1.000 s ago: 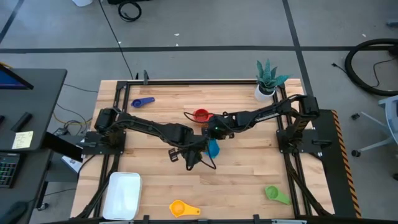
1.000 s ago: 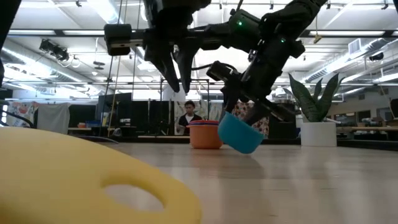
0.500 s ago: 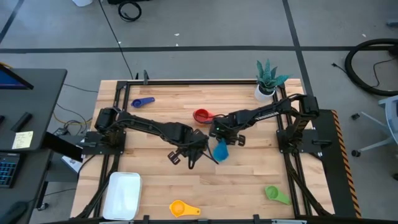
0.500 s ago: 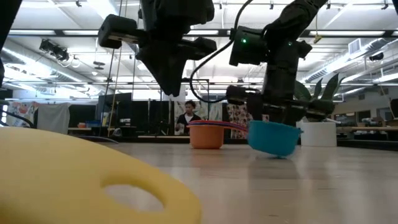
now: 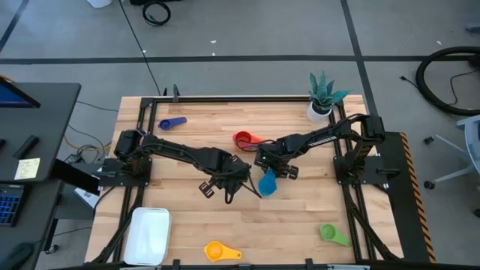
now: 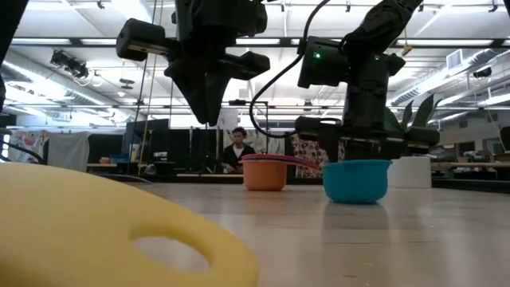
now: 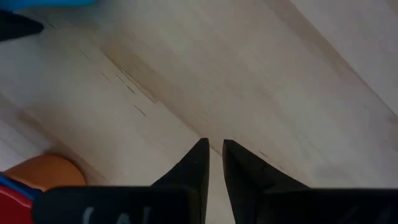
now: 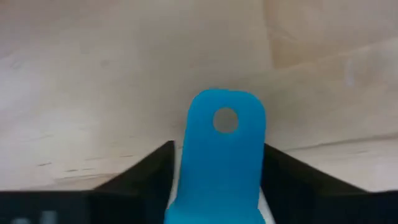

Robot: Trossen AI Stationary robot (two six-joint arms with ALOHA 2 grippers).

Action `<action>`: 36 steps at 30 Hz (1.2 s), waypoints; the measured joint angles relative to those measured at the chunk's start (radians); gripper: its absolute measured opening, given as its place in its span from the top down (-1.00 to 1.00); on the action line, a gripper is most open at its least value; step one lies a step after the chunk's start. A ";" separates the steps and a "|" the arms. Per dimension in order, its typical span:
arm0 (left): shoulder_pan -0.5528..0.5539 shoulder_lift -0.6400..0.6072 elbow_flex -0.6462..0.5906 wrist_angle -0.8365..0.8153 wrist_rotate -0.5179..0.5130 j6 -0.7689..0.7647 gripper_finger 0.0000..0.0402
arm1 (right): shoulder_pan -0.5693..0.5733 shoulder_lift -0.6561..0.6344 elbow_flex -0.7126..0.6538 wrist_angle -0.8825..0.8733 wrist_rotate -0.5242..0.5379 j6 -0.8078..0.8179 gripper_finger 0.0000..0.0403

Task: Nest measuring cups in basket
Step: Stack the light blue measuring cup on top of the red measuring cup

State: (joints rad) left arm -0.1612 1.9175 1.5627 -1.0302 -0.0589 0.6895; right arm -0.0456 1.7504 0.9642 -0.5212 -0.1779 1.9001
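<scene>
Grey floor (image 5: 247, 30) with dark seams surrounds the counter (image 5: 300, 217); strip lights (image 6: 80, 41) line the ceiling; a person (image 6: 237, 151) sits beyond.

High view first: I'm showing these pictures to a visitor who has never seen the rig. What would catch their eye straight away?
The two dark arms meeting mid-table, with the light blue measuring cup standing upright on the wood between the right gripper's open fingers, its handle between them. Just beside it the left gripper hangs empty, fingers nearly together. Brighter cups lie scattered around, with the white basket empty at the near left corner.
</scene>
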 joint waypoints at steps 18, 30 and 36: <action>0.016 0.000 0.000 -0.078 -0.068 0.003 0.75 | -0.052 -0.004 -0.001 -0.038 -0.154 -0.500 -0.40; 0.075 0.000 0.000 -0.082 -0.068 0.003 0.75 | -0.179 -0.003 0.061 -0.096 -0.225 -0.708 0.07; 0.088 0.000 0.000 -0.082 -0.068 0.003 0.75 | -0.247 -0.003 0.190 -0.300 -0.166 -0.858 0.27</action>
State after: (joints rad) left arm -0.0728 1.9175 1.5627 -1.1122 -0.1268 0.6926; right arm -0.2922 1.7473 1.1542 -0.8215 -0.3441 1.0416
